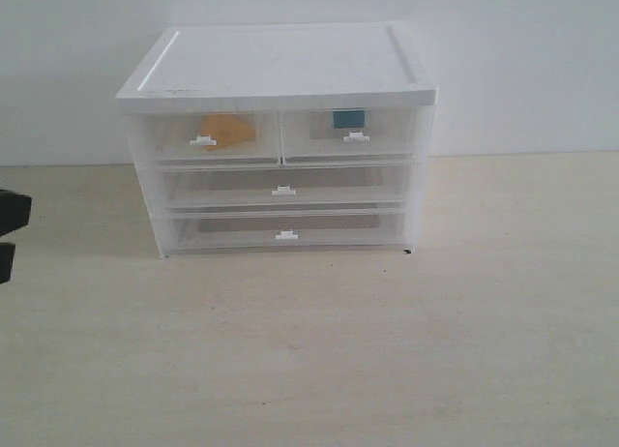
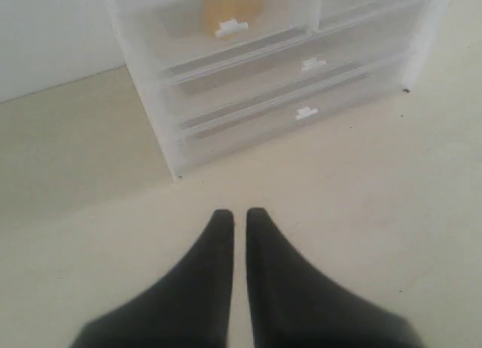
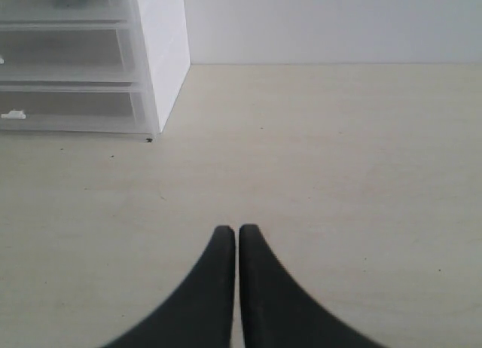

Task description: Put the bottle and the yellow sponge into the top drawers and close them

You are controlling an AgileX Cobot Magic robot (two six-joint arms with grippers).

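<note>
The yellow sponge (image 1: 229,130) shows through the front of the left top drawer (image 1: 169,139), which is pushed in flush. The bottle (image 1: 349,119), seen as a teal-blue label, sits inside the right top drawer (image 1: 395,133), also flush. In the left wrist view the sponge (image 2: 232,9) is behind its white handle. My left gripper (image 2: 239,212) is shut and empty over the table, well in front of the cabinet. My right gripper (image 3: 237,229) is also shut and empty, off the cabinet's right front corner. It does not show in the exterior view.
The white-topped cabinet (image 1: 280,65) stands at the back of the pale wooden table (image 1: 309,350) against a white wall. Its two full-width drawers (image 1: 283,188) are shut. A dark part of the left arm (image 1: 12,212) shows at the left edge.
</note>
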